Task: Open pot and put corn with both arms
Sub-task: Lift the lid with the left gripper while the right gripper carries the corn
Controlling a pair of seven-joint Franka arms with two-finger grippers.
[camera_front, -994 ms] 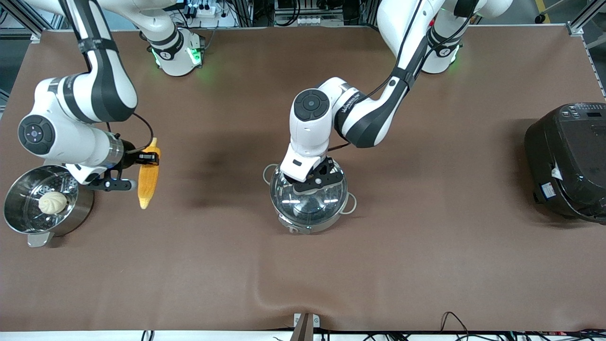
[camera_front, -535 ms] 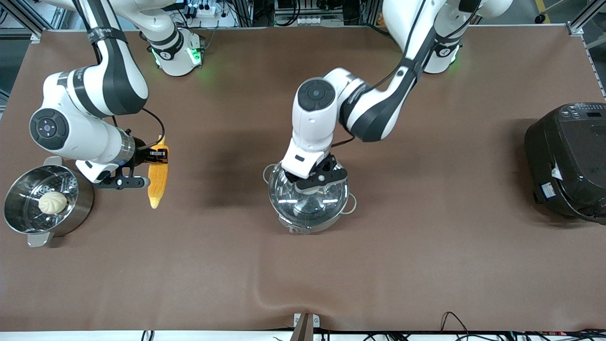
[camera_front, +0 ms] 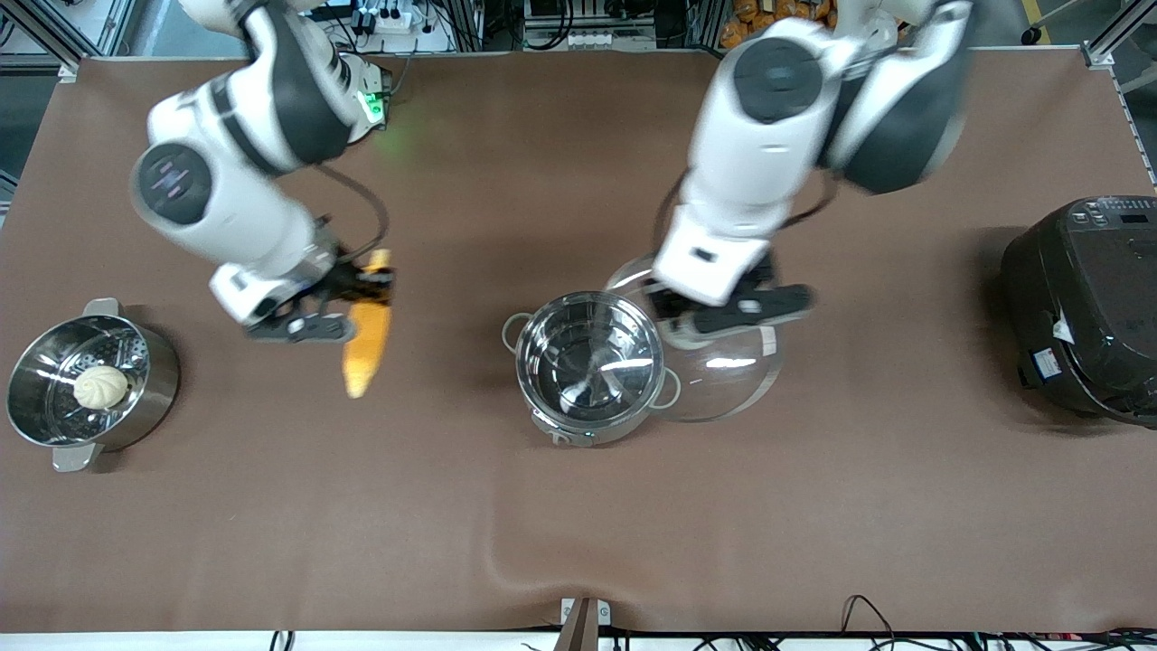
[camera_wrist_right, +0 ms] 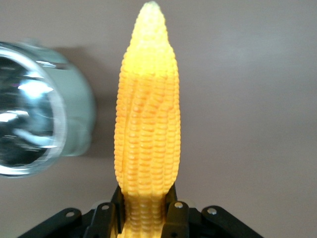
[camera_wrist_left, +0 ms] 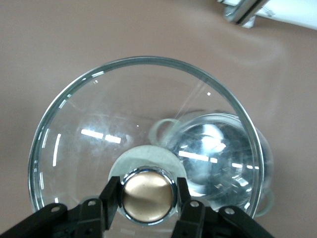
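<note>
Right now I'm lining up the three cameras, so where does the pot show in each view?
Front view: the pot, uncovered, stands mid-table, its glass lid held beside it by the left gripper.
Left wrist view: seen through the lid, below it.
Right wrist view: at the picture's edge, beside the held corn.
Shared landmark: the pot's shiny rim.

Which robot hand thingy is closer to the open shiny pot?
Left. The left tool holds the glass lid up right beside the pot. The right tool holds the corn over bare table toward the right arm's end.
</note>
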